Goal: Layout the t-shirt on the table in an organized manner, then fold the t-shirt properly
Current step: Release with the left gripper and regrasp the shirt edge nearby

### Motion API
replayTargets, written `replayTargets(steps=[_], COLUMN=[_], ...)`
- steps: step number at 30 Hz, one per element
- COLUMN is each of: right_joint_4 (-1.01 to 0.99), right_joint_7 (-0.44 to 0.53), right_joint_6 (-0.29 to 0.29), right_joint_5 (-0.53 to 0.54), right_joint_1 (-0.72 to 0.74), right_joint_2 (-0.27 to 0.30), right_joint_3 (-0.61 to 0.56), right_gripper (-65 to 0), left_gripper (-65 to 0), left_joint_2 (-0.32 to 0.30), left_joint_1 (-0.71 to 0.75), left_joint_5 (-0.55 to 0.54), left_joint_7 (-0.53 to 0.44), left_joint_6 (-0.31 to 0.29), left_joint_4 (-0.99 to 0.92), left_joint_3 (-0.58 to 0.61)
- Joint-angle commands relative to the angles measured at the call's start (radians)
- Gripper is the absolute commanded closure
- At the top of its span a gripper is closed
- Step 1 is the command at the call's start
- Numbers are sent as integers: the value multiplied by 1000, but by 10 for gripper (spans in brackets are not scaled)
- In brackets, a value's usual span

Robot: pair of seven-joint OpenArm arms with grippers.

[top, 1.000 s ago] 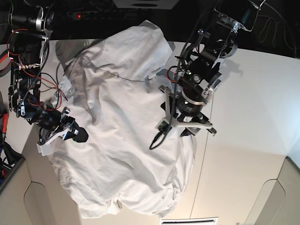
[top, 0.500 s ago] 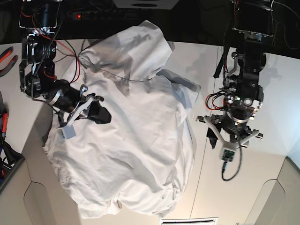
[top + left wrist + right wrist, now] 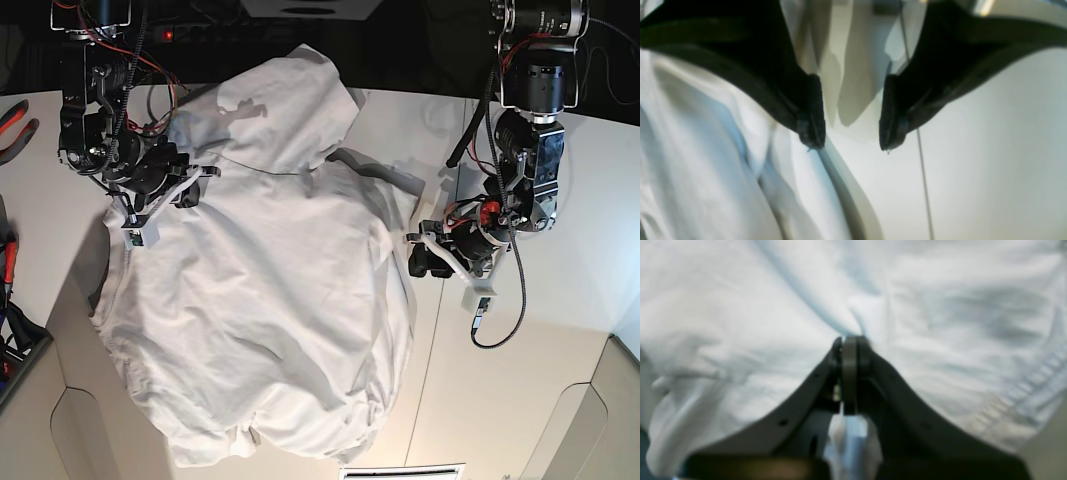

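Note:
The white t-shirt (image 3: 270, 300) lies spread and wrinkled over the middle of the table (image 3: 560, 330), a sleeve toward the far edge. My right gripper (image 3: 150, 212) is at the shirt's far left side and is shut on a fold of it. In the right wrist view the jaws (image 3: 848, 344) are pressed together on the t-shirt (image 3: 940, 323), with cloth bunched behind them. My left gripper (image 3: 422, 255) hovers open just off the shirt's right edge. Its fingers (image 3: 811, 131) stand apart over bare table (image 3: 990, 166), the t-shirt (image 3: 706, 173) beside them, nothing between them.
A thin dark seam (image 3: 430, 350) runs across the table, just right of the shirt. Red-handled pliers (image 3: 15, 125) lie at the left edge. Cables and a power strip (image 3: 200, 30) line the far edge. The front corners have rounded cut-outs (image 3: 585, 420).
The right gripper has pulled its hold of the shirt up and to the left, flattening the cloth. The left arm has left the shirt, swung right, then come back to its right edge.

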Motion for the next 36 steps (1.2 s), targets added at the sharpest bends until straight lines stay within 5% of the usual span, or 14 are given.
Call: replayTargets(steps=[1,8,29,31,34,36], right_joint_4=[14,14,14,14,14,14], right_joint_7=[11,23,37,37,37,37], right_joint_6=[-15,-35,-41,-41,-41,-41], right_joint_5=[-28,-132,-131,-132,-132,-132], right_joint_1=[10,10,10,10,10,10], right_joint_2=[6,5,5,5,5,5], right_joint_3=[4,3,3,3,3,3], right_gripper=[0,0,0,0,0,0], left_gripper=[-307,-307,-300,-233,-45,0], left_joint_2=[-8,-8,96,98,97,97], left_joint_1=[-24,-78,-79,-79,-79,-79], left_joint_5=[6,-2,-70,-71,-74,-75], left_joint_7=[8,18,13,12,16,31], left_joint_6=[7,6,-24,-24,-29,-92], left_joint_4=[-8,-25,-25,-25,-25,-25], left_joint_3=[-2,-2,10,10,10,10])
